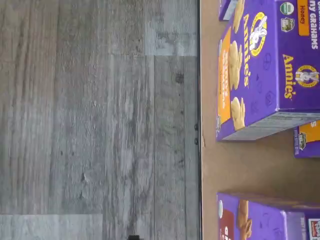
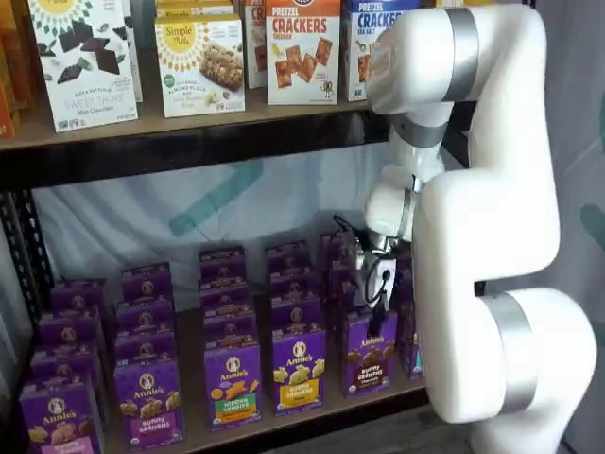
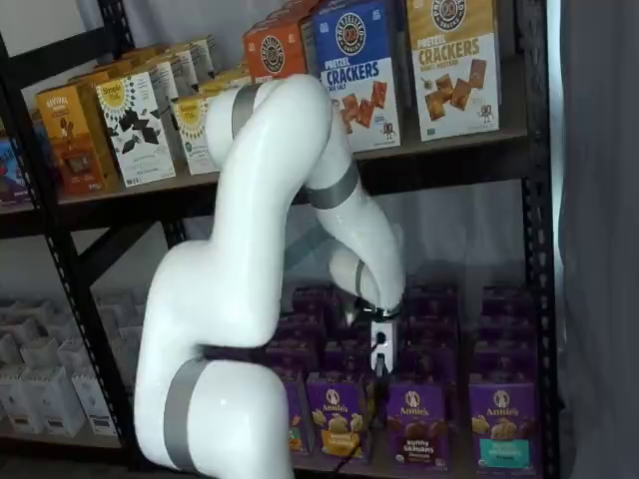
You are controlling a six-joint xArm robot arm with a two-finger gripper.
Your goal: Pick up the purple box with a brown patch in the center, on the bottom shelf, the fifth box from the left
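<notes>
The purple box [image 2: 369, 355] with dark brown bunny cookies at its centre stands in the front row of the bottom shelf [image 2: 195, 383]; it also shows in the other shelf view [image 3: 415, 423]. My gripper [image 2: 380, 299] hangs in front of that box, fingers pointing down, open with nothing between them. From the other side the gripper [image 3: 378, 365] sits a little left of the box. In the wrist view, turned on its side, the tan bottom shelf [image 1: 245, 165] carries a purple carton with pale tan cookies [image 1: 265, 70].
Rows of other purple cartons [image 2: 232, 383] fill the bottom shelf on both sides of the target. The higher board holds cracker boxes [image 2: 302, 47]. Black rack posts [image 3: 534, 249] frame the shelves. My white arm [image 2: 492, 236] covers the shelf's right end. Grey plank floor [image 1: 100, 120] lies below.
</notes>
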